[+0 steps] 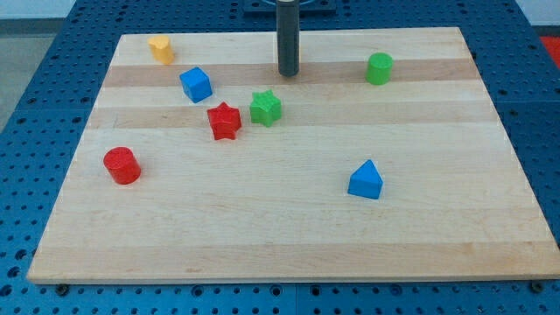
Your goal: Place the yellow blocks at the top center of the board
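The wooden surface (289,236) carries seven blocks, and only one yellow block (160,49) shows, though the task speaks of more than one. It sits near the surface's top-left corner, at about eleven o'clock from the middle, and its shape is hard to make out, perhaps a heart or pentagon.

My tip (290,73), the lower end of the dark rod, stands near the top centre, at twelve o'clock from the surface's middle. This tool has no jaws to open or close; it holds nothing and touches no block. The yellow block lies well apart from the tip, at roughly nine to ten o'clock from it.

By my judgement the task is hardly begun: the yellow block is in the top strip but far off to the view's left, so it wants a push toward three o'clock along the top edge.

The blue cube (196,84) lies just at five o'clock from the yellow block, near that path. The green star (265,108), red star (225,121), red cylinder (122,165), green cylinder (379,68) and blue triangular block (366,180) lie clear of it.
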Motion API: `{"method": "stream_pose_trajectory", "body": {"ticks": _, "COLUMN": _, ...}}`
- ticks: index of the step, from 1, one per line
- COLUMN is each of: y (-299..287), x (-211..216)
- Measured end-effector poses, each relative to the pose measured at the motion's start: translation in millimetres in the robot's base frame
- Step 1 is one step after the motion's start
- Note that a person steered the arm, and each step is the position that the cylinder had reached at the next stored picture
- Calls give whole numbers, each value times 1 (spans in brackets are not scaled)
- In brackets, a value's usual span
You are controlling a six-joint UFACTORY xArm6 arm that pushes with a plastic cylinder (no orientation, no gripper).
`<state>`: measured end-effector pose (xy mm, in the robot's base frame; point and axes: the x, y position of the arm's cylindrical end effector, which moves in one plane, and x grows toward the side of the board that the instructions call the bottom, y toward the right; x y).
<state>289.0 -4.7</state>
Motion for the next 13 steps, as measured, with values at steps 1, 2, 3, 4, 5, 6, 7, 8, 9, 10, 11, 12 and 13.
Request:
{"method": "stream_pose_trajectory", "body": {"ticks": 1, "y": 0, "x": -8}}
{"method": "stream_pose_trajectory", "body": {"ticks": 2, "y": 0, "x": -16}}
{"method": "stream_pose_trajectory", "body": {"ticks": 3, "y": 0, "x": -32}}
{"method": "stream_pose_trajectory", "body": {"ticks": 4, "y": 0, "x": -48}}
{"method": "stream_pose_trajectory", "body": {"ticks": 5, "y": -20, "x": -48}}
{"method": "stream_pose_trajectory", "body": {"ticks": 6, "y": -81, "x": -47}}
{"method": "stream_pose_trajectory", "body": {"ticks": 7, "y": -140, "x": -12}}
{"method": "stream_pose_trajectory", "body": {"ticks": 8, "y": -163, "x": -3}}
{"method": "stream_pose_trajectory", "body": {"ticks": 9, "y": -203, "x": -9}}
{"method": "stream_pose_trajectory", "body": {"ticks": 10, "y": -241, "x": -9}}
{"method": "stream_pose_trajectory", "body": {"ticks": 11, "y": -234, "x": -31}}
{"method": "stream_pose_trajectory", "body": {"ticks": 12, "y": -208, "x": -48}}
{"method": "stream_pose_trajectory", "body": {"ticks": 13, "y": -201, "x": -59}}
